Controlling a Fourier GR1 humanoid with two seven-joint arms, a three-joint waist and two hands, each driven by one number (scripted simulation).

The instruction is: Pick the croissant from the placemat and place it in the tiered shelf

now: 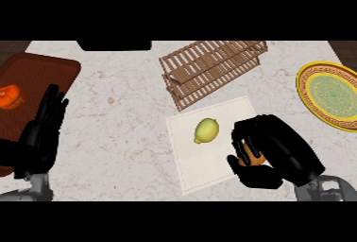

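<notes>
My right hand (273, 151) hangs over the right part of the white placemat (202, 156), fingers and thumb curled round the golden-brown croissant (250, 158), of which only a sliver shows between them. The wooden tiered shelf (213, 68) stands beyond the placemat, toward the back of the counter. My left hand (43, 130) rests open at the left edge, fingers pointing up, holding nothing.
A yellow-green lemon (206, 130) lies on the placemat just left of my right hand. A brown tray (35, 80) at the far left carries an orange fruit (10, 97). A yellow patterned plate (331, 94) sits at the right edge. A black object (114, 45) stands at the back.
</notes>
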